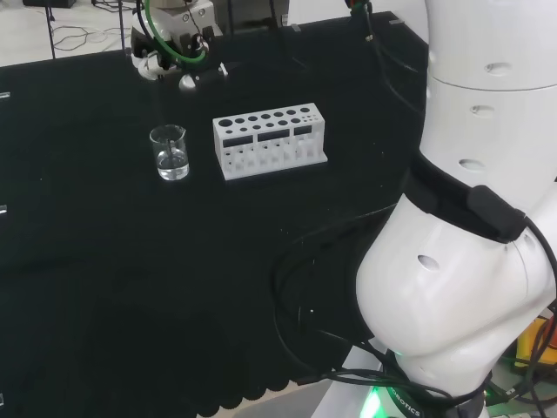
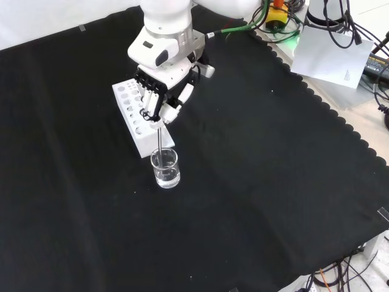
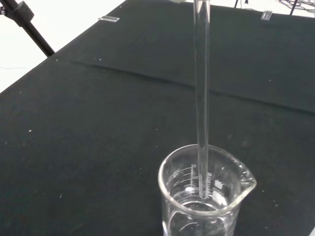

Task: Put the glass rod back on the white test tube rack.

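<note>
**Rod in the beaker, rack just behind**

Beaker [image 3: 205, 196] first: in the wrist view it stands close and large, a spouted glass vessel with a little clear liquid at the bottom, and the glass rod [image 3: 201, 98] runs straight down into it, its lower end inside, near the liquid.

From the front view, the hand [image 2: 163, 91] hangs over the near end of the white test tube rack [image 2: 135, 115], fingers curled round the rod's upper end, so the rod stands upright from hand to beaker. Beaker and rack sit just beside each other on the black-clothed bench [image 2: 273, 182].

By my judgement the rod is grasped but not yet lifted clear. Next comes a straight lift until the tip is above the beaker's rim, then a short carry to the rack, lowering the rod onto it without knocking the beaker.

In the head view, the rack's rows of holes lie open, right of the beaker; the wrist view gives the rod's tip best.
</note>
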You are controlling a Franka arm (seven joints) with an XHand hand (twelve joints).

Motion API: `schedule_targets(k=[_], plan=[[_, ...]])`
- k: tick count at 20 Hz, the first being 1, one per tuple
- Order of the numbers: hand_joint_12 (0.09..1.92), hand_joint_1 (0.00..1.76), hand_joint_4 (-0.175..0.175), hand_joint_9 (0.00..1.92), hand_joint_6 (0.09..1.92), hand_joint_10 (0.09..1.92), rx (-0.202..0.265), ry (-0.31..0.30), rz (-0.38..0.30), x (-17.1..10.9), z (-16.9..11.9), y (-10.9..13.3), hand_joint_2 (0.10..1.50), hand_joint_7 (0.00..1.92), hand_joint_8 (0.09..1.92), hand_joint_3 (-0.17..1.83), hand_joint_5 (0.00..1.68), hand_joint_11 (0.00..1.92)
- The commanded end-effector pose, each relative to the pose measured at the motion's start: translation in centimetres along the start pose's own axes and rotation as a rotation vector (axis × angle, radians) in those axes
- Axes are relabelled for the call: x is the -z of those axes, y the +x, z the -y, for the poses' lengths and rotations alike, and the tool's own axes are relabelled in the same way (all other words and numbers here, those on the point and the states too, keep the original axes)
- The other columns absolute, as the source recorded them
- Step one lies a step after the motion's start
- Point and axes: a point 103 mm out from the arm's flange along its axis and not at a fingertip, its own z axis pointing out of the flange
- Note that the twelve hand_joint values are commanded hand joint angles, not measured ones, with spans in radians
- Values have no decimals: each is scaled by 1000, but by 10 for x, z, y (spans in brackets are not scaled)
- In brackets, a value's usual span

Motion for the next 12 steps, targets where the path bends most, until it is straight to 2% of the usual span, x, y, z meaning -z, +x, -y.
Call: schedule_targets(k=[1,12], plan=[[809,1312,-175,1632,551,945,-22,0,12,2,4,-4,1111,1227,914,-175,1132,1691],[809,1312,-175,1632,552,946,-21,-9,19,27,13,-3,1111,1228,913,-175,1132,1691]])
